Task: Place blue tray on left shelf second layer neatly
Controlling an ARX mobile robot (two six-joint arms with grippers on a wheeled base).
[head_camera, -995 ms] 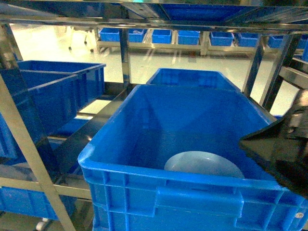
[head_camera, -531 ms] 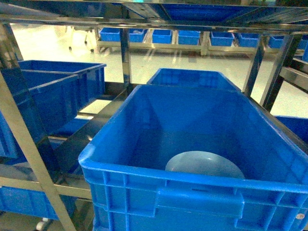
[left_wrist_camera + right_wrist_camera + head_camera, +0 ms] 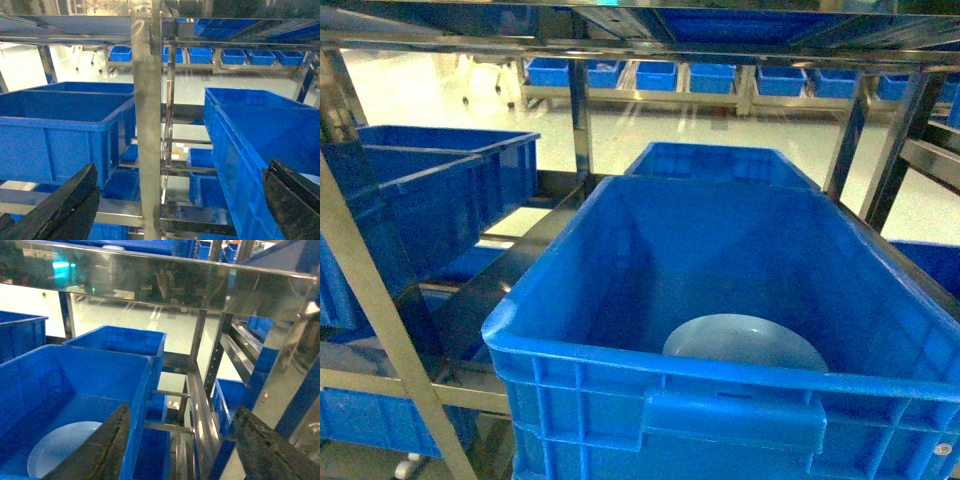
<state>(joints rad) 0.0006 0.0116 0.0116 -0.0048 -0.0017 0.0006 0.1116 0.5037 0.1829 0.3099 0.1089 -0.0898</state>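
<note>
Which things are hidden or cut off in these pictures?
- Blue tray: head view, near part hidden behind the crate wall.
- Blue tray, right wrist view: lower part cut off by the bottom edge.
- Left gripper and right gripper: fingers cut off by picture edges; neither shows in the head view.

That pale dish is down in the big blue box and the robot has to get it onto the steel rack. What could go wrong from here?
The blue tray lies flat at the bottom of a deep crate, close to the near wall, so fingers may struggle to get under its low rim. The right gripper is closing above the crate's edge and could bump that wall going in. Carrying the tray across, it might also clip the left shelf's upright.
</note>
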